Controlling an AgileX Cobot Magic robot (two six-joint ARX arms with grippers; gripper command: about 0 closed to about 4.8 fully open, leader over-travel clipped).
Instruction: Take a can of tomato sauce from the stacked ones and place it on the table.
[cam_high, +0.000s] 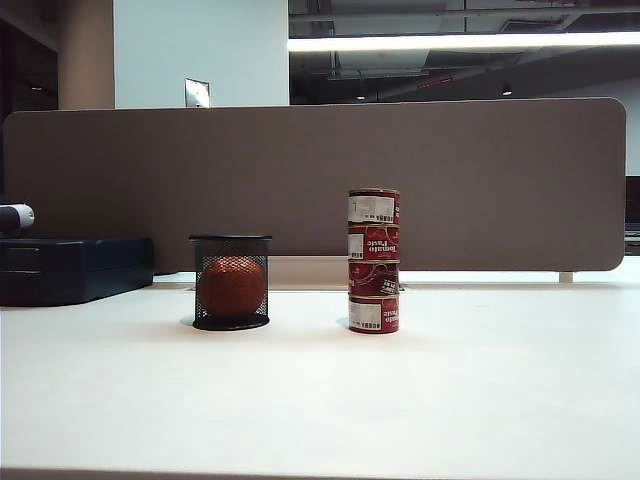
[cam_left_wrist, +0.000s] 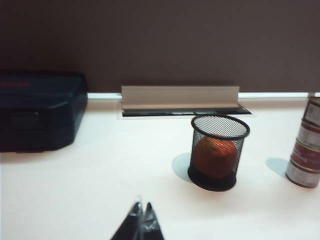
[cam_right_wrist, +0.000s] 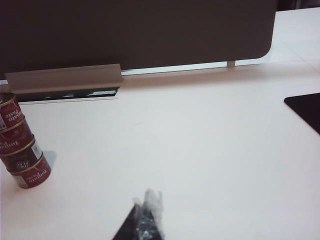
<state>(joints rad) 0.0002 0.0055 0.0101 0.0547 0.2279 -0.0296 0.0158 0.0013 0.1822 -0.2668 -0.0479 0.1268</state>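
Observation:
The stacked ones form a slim upright column of several red tomato paste tins on the white table. The column also shows at the edge of the left wrist view and of the right wrist view. Every can of tomato sauce I see is part of that column; the top one shows a white barcode label. My left gripper is shut and empty, low over bare table, well short of the column. My right gripper is blurred, nearly shut on a small clear thing, also far from the cans. Neither arm appears in the exterior view.
A black mesh cup holding an orange-red ball stands left of the column. A dark blue case sits at the far left. The brown-grey divider panel closes off the back. A black flat object lies at the right edge.

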